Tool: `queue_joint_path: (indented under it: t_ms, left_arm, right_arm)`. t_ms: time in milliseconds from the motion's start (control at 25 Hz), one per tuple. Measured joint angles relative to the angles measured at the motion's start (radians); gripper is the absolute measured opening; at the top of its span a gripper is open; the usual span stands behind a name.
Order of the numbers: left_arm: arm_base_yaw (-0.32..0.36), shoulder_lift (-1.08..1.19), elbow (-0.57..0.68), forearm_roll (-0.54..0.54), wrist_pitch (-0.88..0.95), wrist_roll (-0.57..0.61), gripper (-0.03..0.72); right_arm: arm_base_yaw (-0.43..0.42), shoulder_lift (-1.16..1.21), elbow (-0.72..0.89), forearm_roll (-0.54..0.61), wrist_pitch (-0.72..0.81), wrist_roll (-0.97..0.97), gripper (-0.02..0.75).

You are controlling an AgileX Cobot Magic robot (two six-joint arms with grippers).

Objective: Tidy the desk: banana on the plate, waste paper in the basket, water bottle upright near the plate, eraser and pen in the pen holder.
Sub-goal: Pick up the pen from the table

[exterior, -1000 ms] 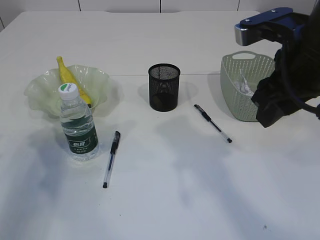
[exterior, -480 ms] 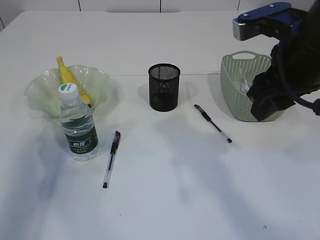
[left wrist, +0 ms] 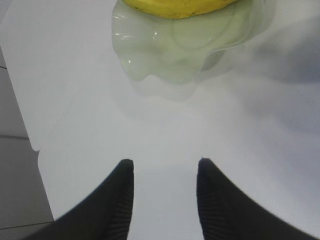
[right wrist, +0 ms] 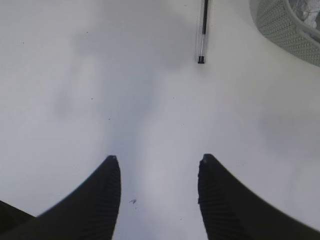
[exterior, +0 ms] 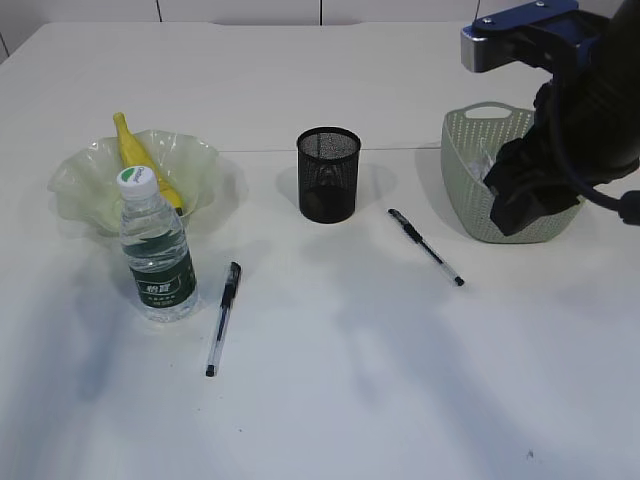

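Right gripper (right wrist: 159, 159) hangs parted and empty above bare table (exterior: 420, 400), beside the basket (exterior: 470, 205). Its nearest pen (exterior: 426, 247) lies between basket and mesh pen holder (exterior: 328, 175). I'd drop squarely across the barrel, pinch mid-length, then tip it upright.

bright, even light; soft shadows; wrist pics slightly blurry

The right arm (exterior: 560, 130) is black with a blue-and-silver block on top, black cable, and ribbed black fingers (right wrist: 107, 200).
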Motion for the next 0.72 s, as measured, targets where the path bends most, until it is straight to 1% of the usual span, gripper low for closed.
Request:
queue_joint_path:
  t_ms: [120, 280, 360, 400, 440, 480, 560, 640, 720]
  left_arm:
    - [0.000, 0.010, 0.000, -0.007, 0.071, 0.008, 0.286]
    - [0.000, 0.023, 0.000, -0.019, 0.173, 0.065, 0.278]
    - [0.000, 0.023, 0.000, -0.046, 0.190, 0.088, 0.272]
    - [0.000, 0.025, 0.000, -0.082, 0.202, 0.121, 0.271]
    - [0.000, 0.025, 0.000, -0.126, 0.210, 0.154, 0.269]
    - [-0.002, 0.027, 0.000, -0.200, 0.226, 0.197, 0.269]
    - [-0.009, 0.027, 0.000, -0.366, 0.281, 0.337, 0.269]
    - [-0.026, 0.027, 0.000, -0.554, 0.347, 0.487, 0.269]
    - [-0.059, 0.027, 0.000, -0.703, 0.387, 0.566, 0.269]
  right_arm:
    - [0.000, 0.000, 0.000, 0.000, -0.006, 0.000, 0.379]
    - [0.000, 0.000, 0.000, 0.000, -0.008, 0.000, 0.379]
    - [0.000, 0.000, 0.000, 0.000, -0.008, 0.000, 0.379]
    - [0.000, 0.000, 0.000, 0.000, -0.010, 0.000, 0.379]
    - [0.000, 0.000, 0.000, 0.000, -0.010, 0.000, 0.379]
    - [0.000, 0.000, 0.000, 0.000, -0.010, 0.000, 0.379]
    - [0.000, 0.000, 0.000, 0.000, -0.012, 0.000, 0.379]
    - [0.000, 0.000, 0.000, 0.002, -0.019, 0.000, 0.379]
    - [0.000, 0.000, 0.000, 0.006, -0.031, 0.000, 0.379]
